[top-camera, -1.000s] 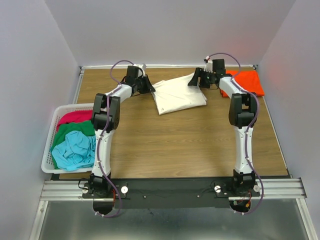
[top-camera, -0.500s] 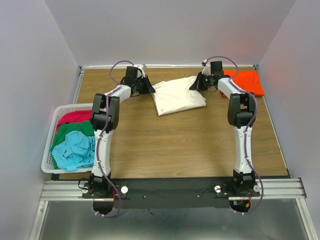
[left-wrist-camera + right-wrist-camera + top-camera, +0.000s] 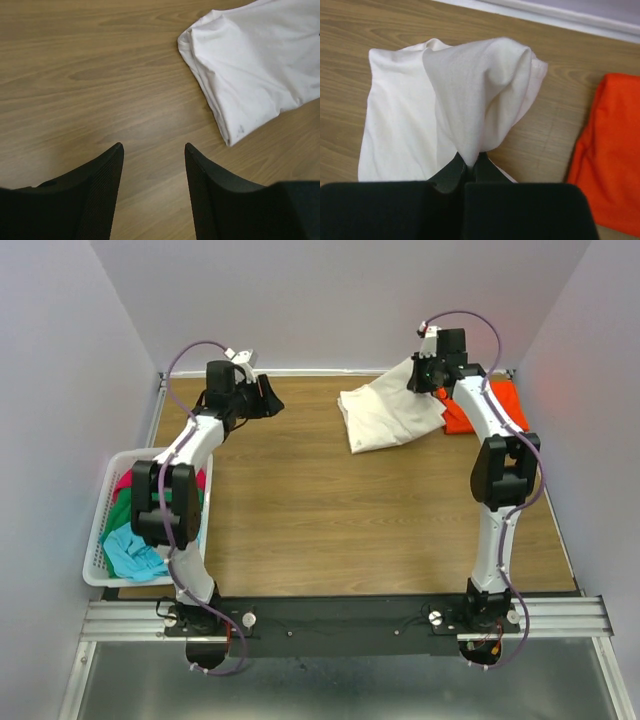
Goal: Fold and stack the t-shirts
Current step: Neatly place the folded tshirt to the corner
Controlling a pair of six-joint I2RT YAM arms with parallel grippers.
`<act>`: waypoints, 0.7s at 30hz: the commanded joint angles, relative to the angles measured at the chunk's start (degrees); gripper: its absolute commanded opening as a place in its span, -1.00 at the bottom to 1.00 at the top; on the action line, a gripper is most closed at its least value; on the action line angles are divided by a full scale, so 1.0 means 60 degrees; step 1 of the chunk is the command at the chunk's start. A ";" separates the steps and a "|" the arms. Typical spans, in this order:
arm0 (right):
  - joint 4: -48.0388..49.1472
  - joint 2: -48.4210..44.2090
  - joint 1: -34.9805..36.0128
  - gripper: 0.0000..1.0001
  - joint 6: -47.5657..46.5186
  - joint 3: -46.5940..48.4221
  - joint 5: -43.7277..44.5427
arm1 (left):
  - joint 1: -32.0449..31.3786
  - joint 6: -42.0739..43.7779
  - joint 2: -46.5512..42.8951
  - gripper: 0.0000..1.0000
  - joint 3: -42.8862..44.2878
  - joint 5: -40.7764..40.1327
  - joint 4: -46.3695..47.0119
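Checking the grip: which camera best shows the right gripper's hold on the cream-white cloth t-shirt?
Right wrist: the right gripper pinches a raised fold of the cream-white cloth t-shirt. Top external shows this small; left wrist shows only folded cloth.

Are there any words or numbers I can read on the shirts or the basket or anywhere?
None: no words, numbers, brands or signs can be read in any view.
The cream-white t-shirt is plain.
The orange t-shirt is plain.
The white lattice basket and the light blue t-shirt in it show no label.
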 commanded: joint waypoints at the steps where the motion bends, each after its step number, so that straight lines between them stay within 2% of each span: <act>1: -0.0268 -0.0727 -0.0047 -0.99 -0.0997 -0.0071 0.1357 | -0.0044 0.1136 -0.1580 0.20 -0.1183 -0.0888 0.0342; 6: -0.0268 -0.1298 -0.0047 -0.99 -0.1832 0.0001 0.2150 | -0.0044 0.1665 -0.3073 0.20 -0.2910 -0.1198 0.0621; 9: -0.0268 -0.1445 -0.0047 -0.99 -0.2228 0.0177 0.2823 | -0.0044 0.1972 -0.3573 0.20 -0.3279 -0.1198 0.0461; 15: -0.0283 -0.1592 -0.0047 -0.99 -0.2771 0.0412 0.3205 | -0.0044 0.2631 -0.4335 0.20 -0.3966 -0.1271 0.0210; 21: -0.0283 -0.1782 -0.0061 -0.99 -0.3196 0.0748 0.3615 | -0.0044 0.2735 -0.4351 0.20 -0.4086 -0.1066 0.0240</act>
